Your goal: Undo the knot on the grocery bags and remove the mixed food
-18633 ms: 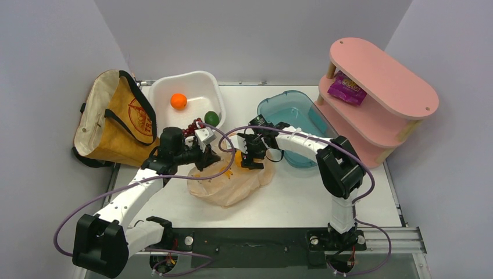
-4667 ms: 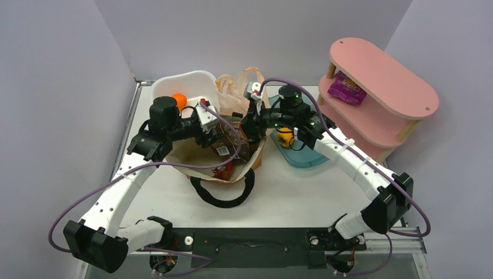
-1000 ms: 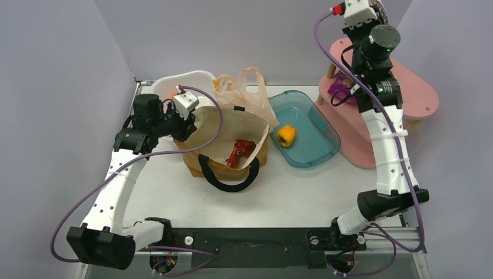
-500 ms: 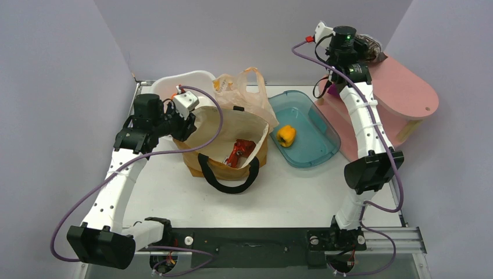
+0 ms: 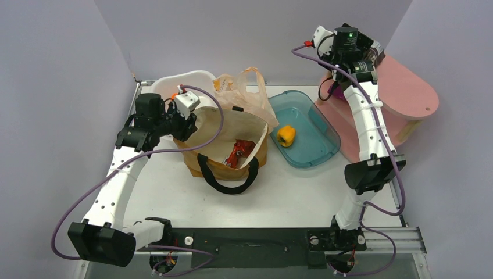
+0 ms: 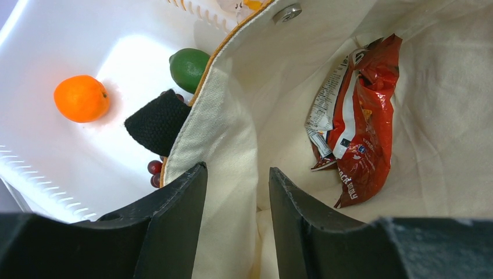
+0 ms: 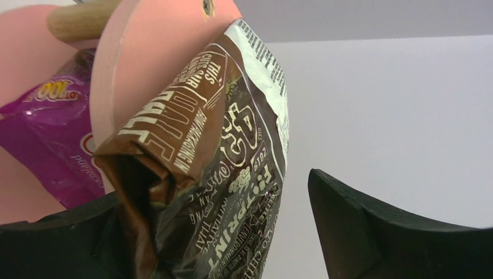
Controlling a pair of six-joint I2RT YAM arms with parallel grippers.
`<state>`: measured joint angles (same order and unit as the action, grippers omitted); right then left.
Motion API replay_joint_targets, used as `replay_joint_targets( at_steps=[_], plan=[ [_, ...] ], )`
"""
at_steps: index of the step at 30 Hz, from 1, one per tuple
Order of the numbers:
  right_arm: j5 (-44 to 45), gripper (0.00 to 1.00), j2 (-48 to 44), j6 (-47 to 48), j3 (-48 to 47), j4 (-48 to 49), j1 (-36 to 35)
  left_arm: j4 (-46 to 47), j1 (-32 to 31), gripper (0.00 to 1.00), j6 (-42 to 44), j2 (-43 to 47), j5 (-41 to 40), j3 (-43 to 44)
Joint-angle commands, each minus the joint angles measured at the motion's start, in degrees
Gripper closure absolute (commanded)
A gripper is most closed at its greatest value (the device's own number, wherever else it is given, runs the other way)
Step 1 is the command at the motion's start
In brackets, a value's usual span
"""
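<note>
1. The left gripper (image 6: 236,170) is part open at the rim of the canvas tote (image 6: 221,122). Both fingers show in front of the cream lining, with a gap between them.
2. Just past one finger, the tote's black strap (image 6: 157,122) hangs over the rim.
3. Deeper inside the tote, a crumpled red Doritos bag (image 6: 363,116) lies on the bottom, apart from the fingers.
4. The white tub (image 6: 70,35) sits against the tote's outer wall. In it, the lime (image 6: 189,67) and the dark red grapes (image 6: 155,168) lie close to the canvas, and the orange (image 6: 81,99) lies apart from them.
5. The right gripper (image 7: 215,192) is raised at the top tier of the pink shelf (image 7: 145,46) with its jaws spread, released.
6. The dark brown snack bag (image 7: 209,145) stands between the jaws, against one finger with a clear gap to the other. Whether it touches the top board cannot be told.
7. The purple snack packet (image 7: 46,133) lies on the tier below.
8. On the table (image 5: 290,197), between tote and shelf, the teal tub (image 5: 317,142) holds the yellow bell pepper (image 5: 285,135).
9. The peach plastic bag (image 5: 238,90) stands behind the tote with its handles up.
</note>
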<state>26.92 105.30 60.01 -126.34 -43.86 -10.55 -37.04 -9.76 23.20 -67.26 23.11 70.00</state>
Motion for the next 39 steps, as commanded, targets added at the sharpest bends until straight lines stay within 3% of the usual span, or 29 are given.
replay_joint_targets(
  at_steps=[1, 16, 21, 24, 28, 31, 35, 39],
  plan=[
    [-8.9, 0.18, -3.5, -5.0, -2.4, -5.5, -0.4, 0.3, 0.0, 0.58, 1.2, -0.8, -1.0, 1.2],
    [-28.4, 0.17, -4.4, -13.4, -5.4, -11.1, 0.8, 0.4, 0.0, 0.58, 1.5, -0.4, -0.8, 0.7],
    [-36.9, 0.17, -6.2, -19.8, -5.3, -9.8, 1.2, 1.1, 0.0, 0.58, 1.3, 0.4, 1.0, -0.3],
    [-47.9, 0.17, -8.6, -30.4, -5.0, -8.1, 0.8, 2.0, 0.0, 0.58, 1.4, 1.5, 2.1, -1.1],
    [-60.2, 0.21, -14.1, -42.3, 3.9, -5.3, -5.0, 2.3, 0.2, 0.59, 0.5, 2.3, 5.7, -1.4],
    [-61.2, 0.21, -19.0, -43.7, 13.8, -3.0, -14.5, 3.8, 0.4, 0.61, 0.4, 4.7, 12.2, -3.5],
    [-62.2, 0.28, -23.8, -40.6, 23.1, -2.8, -23.8, 5.5, 0.3, 0.61, 1.6, 9.3, 15.9, -7.3],
    [-61.3, 0.48, -26.1, -28.6, 29.6, -2.9, -31.7, 3.4, 0.2, 0.63, 3.6, 12.5, 19.6, -9.4]
  ],
)
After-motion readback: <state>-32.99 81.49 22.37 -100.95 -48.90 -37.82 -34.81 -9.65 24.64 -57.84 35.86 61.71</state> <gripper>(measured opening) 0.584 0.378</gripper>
